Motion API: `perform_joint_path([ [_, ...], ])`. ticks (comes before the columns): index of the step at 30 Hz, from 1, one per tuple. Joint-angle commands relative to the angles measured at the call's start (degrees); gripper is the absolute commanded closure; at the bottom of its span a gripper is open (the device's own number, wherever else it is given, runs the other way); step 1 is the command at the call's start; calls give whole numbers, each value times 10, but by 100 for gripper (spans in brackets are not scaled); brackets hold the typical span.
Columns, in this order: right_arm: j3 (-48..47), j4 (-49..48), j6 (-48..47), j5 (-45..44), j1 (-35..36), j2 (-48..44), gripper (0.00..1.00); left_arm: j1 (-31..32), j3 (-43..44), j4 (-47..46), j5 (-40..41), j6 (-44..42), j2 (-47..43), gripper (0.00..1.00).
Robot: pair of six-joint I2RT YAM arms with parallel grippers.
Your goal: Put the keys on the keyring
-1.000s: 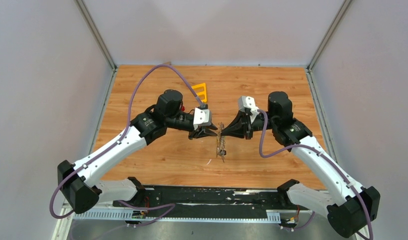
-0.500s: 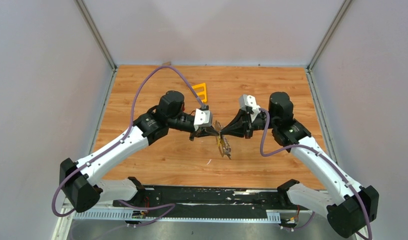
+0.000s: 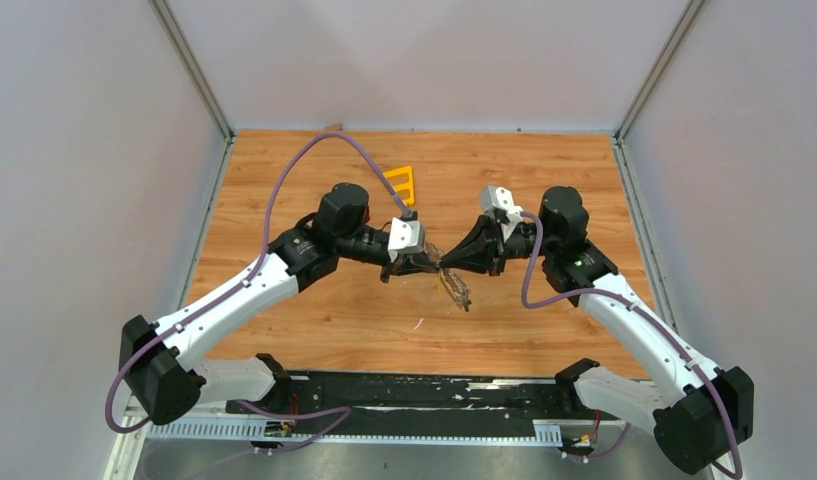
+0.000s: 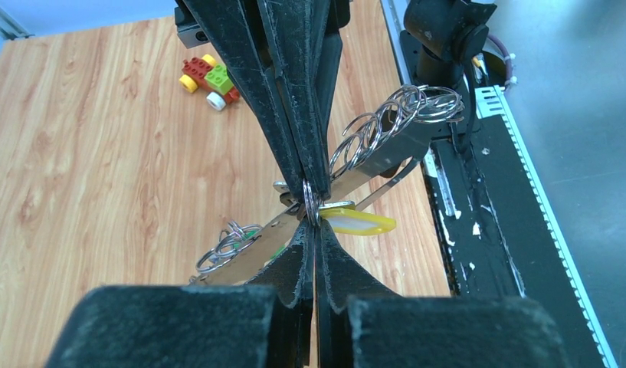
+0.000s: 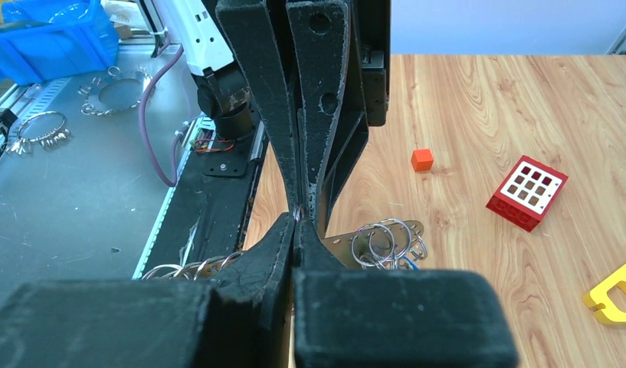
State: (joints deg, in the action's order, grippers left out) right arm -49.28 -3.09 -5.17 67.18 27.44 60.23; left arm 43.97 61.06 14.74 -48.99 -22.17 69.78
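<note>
Above the middle of the table my left gripper (image 3: 433, 263) and right gripper (image 3: 447, 266) meet tip to tip. Both are shut on one small silver split ring (image 4: 311, 201) between their fingertips. Behind that ring runs the keyring (image 4: 244, 257), seen as a flat grey-brass holed strip hanging slanted below the tips (image 3: 455, 290). Bunches of split rings (image 4: 394, 115) sit on both its ends. A key with a yellow tag (image 4: 357, 222) hangs at the pinched ring, and a green tag (image 4: 276, 249) peeks from under the strip. In the right wrist view, the strip (image 5: 336, 244) carries rings and a blue bit (image 5: 408, 263).
A toy brick car (image 4: 208, 74) stands on the wood under the right arm. An orange block (image 5: 422, 159), a red brick (image 5: 526, 193) and a yellow triangular frame (image 3: 401, 183) lie toward the back. A black rail (image 3: 414, 395) runs along the near edge.
My left gripper has shut on the ring that the right gripper was holding. The hanging strip has swung from nearly straight down to slanting down to the right.
</note>
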Motion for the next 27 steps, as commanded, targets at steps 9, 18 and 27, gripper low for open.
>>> perform_joint_path([
  [9,1,-60,18,16,-2,-2,100,0,29,38,6,-25,11,94],
  [18,2,-47,4,13,-2,-4,100,0,51,63,25,-37,11,63],
  [27,-3,-27,-12,18,-2,-1,100,0,71,119,57,-100,-16,51],
])
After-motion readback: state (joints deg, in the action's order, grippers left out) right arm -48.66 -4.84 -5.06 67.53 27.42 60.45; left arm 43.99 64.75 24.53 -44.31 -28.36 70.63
